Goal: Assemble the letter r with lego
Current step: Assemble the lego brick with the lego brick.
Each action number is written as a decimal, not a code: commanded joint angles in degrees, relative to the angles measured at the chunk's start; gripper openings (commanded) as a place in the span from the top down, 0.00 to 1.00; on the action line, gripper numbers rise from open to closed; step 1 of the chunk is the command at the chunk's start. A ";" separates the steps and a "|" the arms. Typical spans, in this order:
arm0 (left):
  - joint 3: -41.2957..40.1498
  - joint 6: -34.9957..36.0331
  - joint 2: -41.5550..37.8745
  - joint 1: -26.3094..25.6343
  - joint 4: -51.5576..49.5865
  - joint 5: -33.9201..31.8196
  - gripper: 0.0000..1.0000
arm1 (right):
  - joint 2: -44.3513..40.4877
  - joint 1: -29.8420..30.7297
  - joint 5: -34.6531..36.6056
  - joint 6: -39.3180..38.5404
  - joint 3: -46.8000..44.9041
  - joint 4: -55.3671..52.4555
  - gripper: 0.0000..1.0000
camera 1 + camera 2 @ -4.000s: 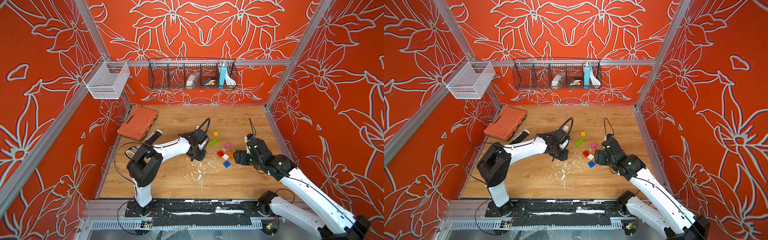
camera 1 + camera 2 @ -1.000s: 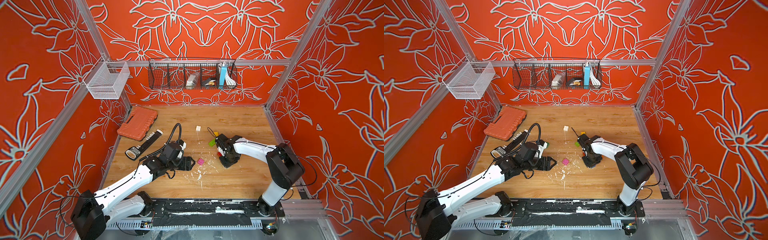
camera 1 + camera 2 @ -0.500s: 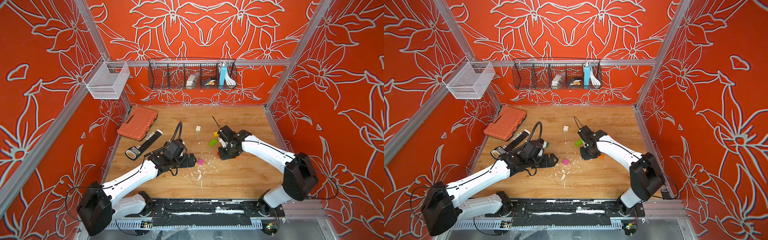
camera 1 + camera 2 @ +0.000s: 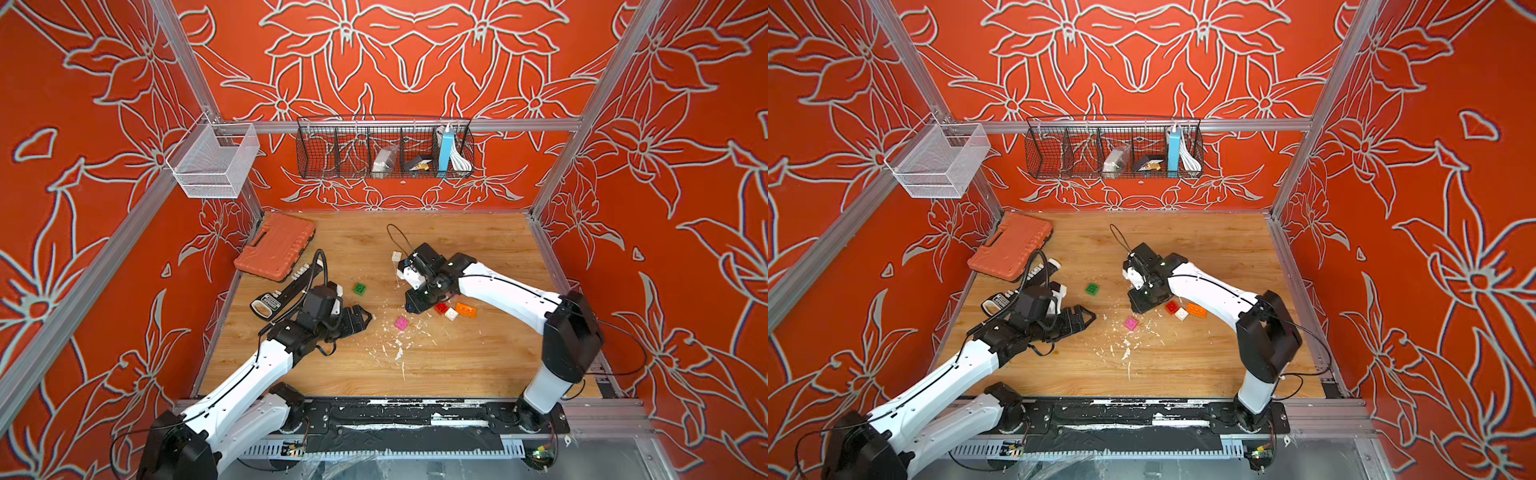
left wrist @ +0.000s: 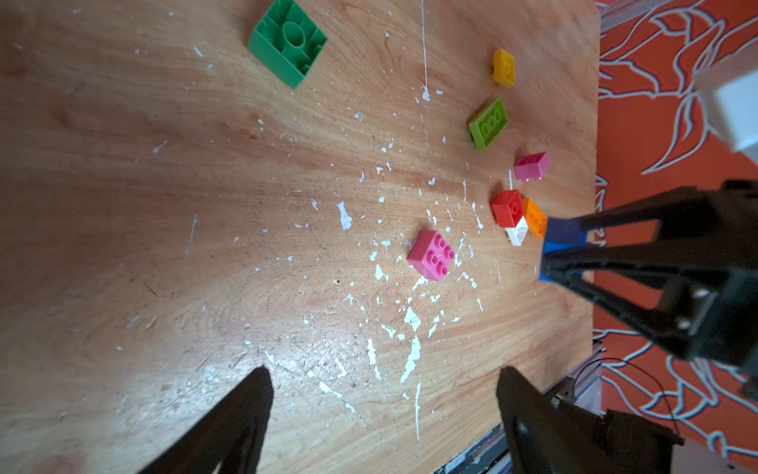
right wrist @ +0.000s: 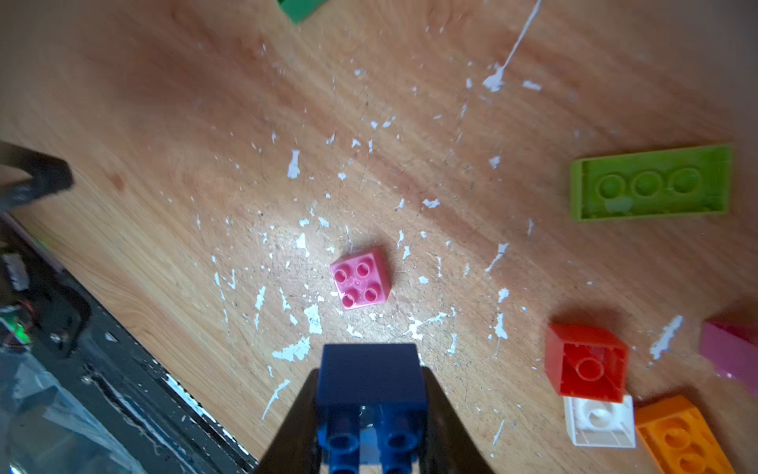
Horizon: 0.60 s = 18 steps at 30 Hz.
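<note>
- Grips dark blue studded plastic brick [image 6: 371,381] in right fingers [image 6: 293,422], over wooden surface [image 6: 164,102].
- Holds left fingers [image 5: 234,427] spread, nothing between.
- Leaves pink square studded brick [image 5: 431,254] loose between the two; red, white and orange plastic bricks [image 6: 599,422] touching beside right fingers.

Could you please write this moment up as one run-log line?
right tool: shut on blue brick | left tool: open, empty | pink brick: studs up, loose
</note>
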 commanded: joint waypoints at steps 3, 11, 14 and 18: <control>-5.16 -4.80 -0.76 6.24 7.16 11.89 0.16 | 6.06 4.47 8.11 -4.55 5.96 -7.65 1.00; -5.89 -4.69 1.93 7.16 9.99 14.01 0.18 | 11.97 6.75 11.59 -6.95 10.35 -9.02 1.00; -6.22 -4.79 1.68 7.17 9.96 13.86 0.19 | 13.26 6.97 11.58 -7.65 11.45 -9.68 1.00; -6.43 -4.46 1.11 7.21 9.36 13.05 0.19 | 14.86 7.32 11.79 -8.11 12.01 -9.84 1.00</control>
